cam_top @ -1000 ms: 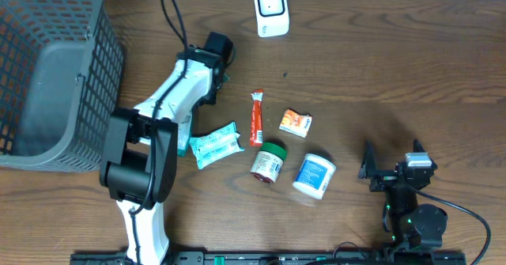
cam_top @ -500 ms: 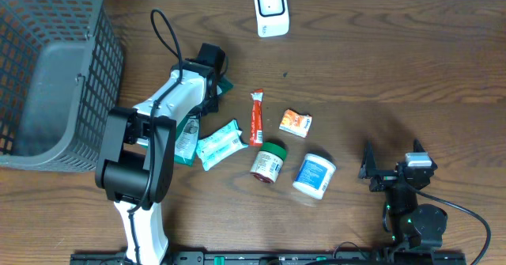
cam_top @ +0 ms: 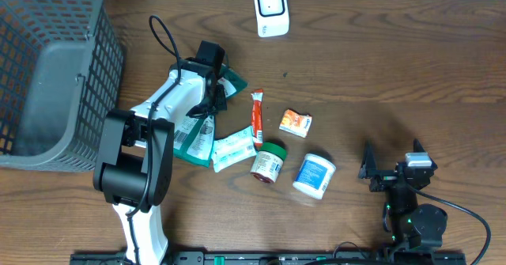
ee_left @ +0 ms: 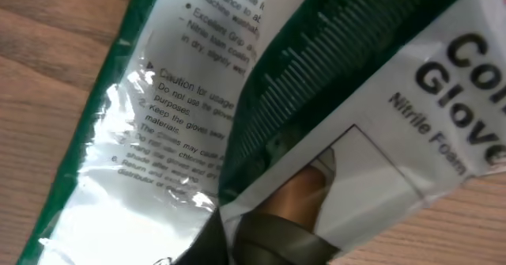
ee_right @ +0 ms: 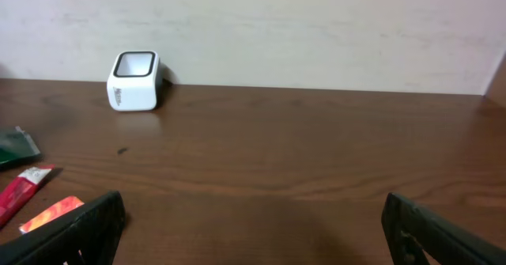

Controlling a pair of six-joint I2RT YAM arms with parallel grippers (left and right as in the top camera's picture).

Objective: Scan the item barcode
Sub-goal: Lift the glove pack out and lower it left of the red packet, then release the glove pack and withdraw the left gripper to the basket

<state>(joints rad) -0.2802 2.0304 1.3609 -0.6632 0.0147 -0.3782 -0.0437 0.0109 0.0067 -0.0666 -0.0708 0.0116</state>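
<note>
1. Overhead view.
   - The left hand [cam_top: 215, 95] stands directly over the upper end of the glove package [cam_top: 198, 134].
   - The package lies on the surface [cam_top: 379, 67]. It runs obliquely from a green corner on the side of the red sachet [cam_top: 255, 116] down toward the basket [cam_top: 47, 67].
   - Hand and arm hide its middle part. We cannot tell whether the fingers clamp the package or have let it go.
   - The scanner [cam_top: 270, 9], a white box, stands at the far edge, well apart from the package.
   - The right hand [cam_top: 393, 160] sits at the near edge with its fingers spread wide. It grasps nothing and is well apart from every item.

2. Left wrist view.
   - The glove package [ee_left: 158, 138] fills the frame, very close to the camera.
   - We see glossy clear film with green borders, a white panel of small cautionary print, a dark green band, and a label reading "Nitrile Foam".
   - No barcode can be made out here.
   - The state of the fingers cannot be read from this view either.

3. Right wrist view.
   - The right hand [ee_right: 251, 210] shows two dark fingers far apart with bare surface between them.
   - The scanner [ee_right: 134, 81] stands against the wall.
   - A green corner of the glove package [ee_right: 16, 148] enters at the frame's edge, near the red sachet [ee_right: 20, 190].
</note>
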